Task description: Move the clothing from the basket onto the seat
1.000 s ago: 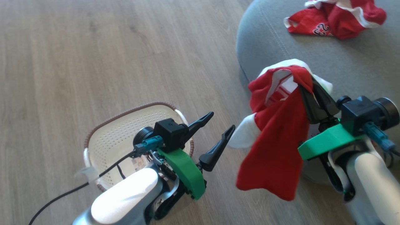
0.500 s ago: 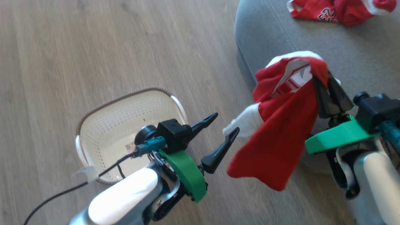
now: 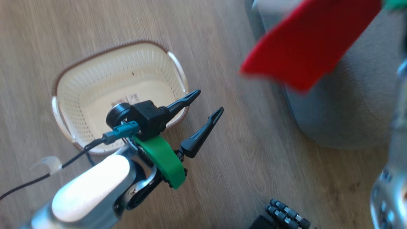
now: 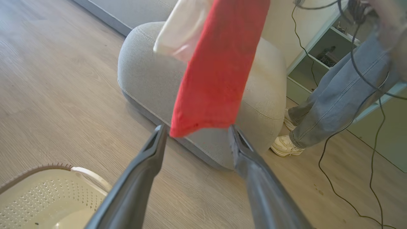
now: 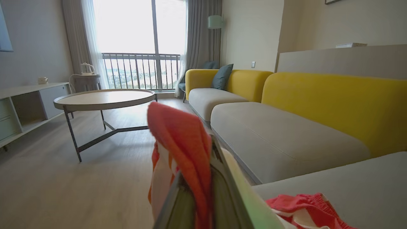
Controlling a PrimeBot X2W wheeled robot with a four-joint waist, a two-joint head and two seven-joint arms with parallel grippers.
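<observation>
We clench the red garment (image 4: pixel 216 70) in our right gripper (image 5: pixel 203 187), hanging lengthwise by the near edge of the seat (image 4: pixel 140 73), while our left gripper (image 3: pixel 210 101) stays out of it, splayed and empty

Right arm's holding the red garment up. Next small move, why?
Probably carry the right gripper in over the seat and lower it: the red garment it clamps hangs partly past the seat's edge, above floor. The basket looks empty.
</observation>
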